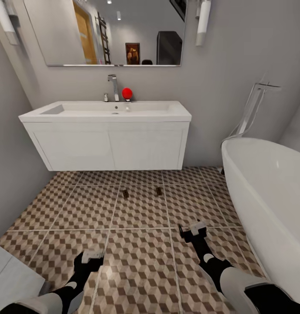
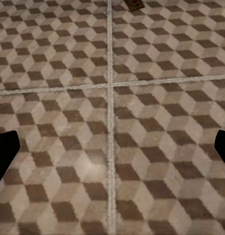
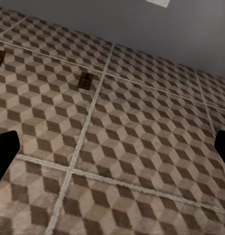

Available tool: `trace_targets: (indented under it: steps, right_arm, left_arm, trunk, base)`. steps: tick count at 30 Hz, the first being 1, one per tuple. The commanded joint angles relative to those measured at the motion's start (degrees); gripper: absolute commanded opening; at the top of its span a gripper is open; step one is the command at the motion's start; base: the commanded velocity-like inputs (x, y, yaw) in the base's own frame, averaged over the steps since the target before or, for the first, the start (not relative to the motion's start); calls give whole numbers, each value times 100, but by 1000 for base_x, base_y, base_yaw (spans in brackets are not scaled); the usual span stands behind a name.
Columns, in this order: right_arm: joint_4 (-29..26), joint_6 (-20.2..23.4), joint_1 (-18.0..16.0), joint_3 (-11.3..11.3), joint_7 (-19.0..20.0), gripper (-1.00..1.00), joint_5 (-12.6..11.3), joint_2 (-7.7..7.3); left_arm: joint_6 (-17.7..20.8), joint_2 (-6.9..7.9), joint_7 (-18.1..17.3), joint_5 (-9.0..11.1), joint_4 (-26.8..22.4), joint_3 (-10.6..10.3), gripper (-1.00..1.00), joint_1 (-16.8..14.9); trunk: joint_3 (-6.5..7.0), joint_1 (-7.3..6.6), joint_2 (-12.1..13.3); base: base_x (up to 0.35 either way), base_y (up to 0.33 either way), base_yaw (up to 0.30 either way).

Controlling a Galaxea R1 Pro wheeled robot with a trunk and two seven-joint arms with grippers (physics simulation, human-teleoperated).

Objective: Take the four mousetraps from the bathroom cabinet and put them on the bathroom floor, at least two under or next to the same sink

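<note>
You had two mousetraps (image 1: 125,194) (image 1: 158,191) flat on bathroom floor (image 1: 141,261), just before sink (image 1: 105,113), ahead of both arms; left gripper (image 1: 92,256) and right gripper (image 1: 194,230) stood spread, empty; remaining traps lay elsewhere; turn away called for.

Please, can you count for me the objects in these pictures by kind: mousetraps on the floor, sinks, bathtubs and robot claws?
Small tan-wood mousetraps on the tiled floor: 2
White rectangular sink on white drawer unit: 1
White oval bathtub: 1
Robot claws: 2, left claw, right claw
Total: 6
</note>
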Motion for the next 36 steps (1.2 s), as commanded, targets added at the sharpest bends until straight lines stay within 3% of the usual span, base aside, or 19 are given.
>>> trace_targets:
  steps: [1, 12, 17, 24, 36]
  right_arm:
    - [17, -26, 62, 42, -60, 100, 30, -20]
    - [37, -363, 484, 42, -66, 100, -2, -80]
    - [38, -461, 646, 45, -62, 100, -188, -172]
    - [45, -721, 876, 50, -53, 100, -453, -202]
    - [47, -848, 1156, 51, -52, 100, -504, -206]
  left_arm:
    - [-88, 5, 21, 18, 21, -51, 100, 52]
    - [-615, 27, 24, 18, 26, -51, 100, 526]
    - [-746, 35, 21, 18, 31, -51, 100, 743]
    - [-987, 49, 30, 18, 32, -51, 100, 937]
    - [-1083, 140, 35, 18, 32, -49, 100, 1051]
  trunk:
    - [22, -24, 40]
    - [299, -265, 481]
    - [426, -375, 681]
    - [605, -529, 962]
    - [915, -792, 1443]
  base:
    - [0, 0, 0]
    - [0, 0, 0]
    - [0, 0, 0]
    - [0, 0, 0]
    - [0, 0, 0]
